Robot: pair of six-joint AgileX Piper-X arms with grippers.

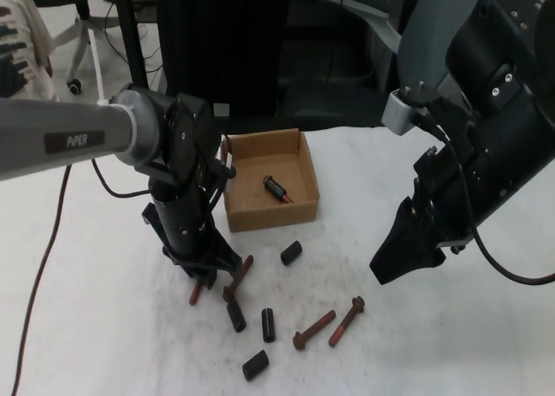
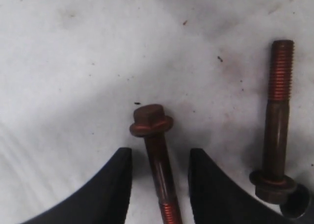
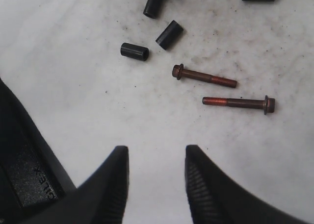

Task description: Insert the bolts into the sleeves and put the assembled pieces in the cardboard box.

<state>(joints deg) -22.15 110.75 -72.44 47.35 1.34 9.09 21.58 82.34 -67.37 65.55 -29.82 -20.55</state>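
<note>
The left pincer (image 2: 160,153) is low over the white worktop (image 1: 104,327). Its fingers are apart, one on each side of a bolt's (image 2: 152,122) shank without gripping it. A second bolt (image 2: 277,121) lies just beside it, its head next to a sleeve (image 2: 297,204). The right pincer (image 3: 157,182) hangs above the worktop with its fingers spread and nothing between them. Two more bolts (image 3: 203,77) and several loose black sleeves (image 3: 134,52) lie beyond it. The cardboard box (image 1: 270,216) sits farther back, between the arms, with one assembled piece (image 1: 277,189) inside.
</note>
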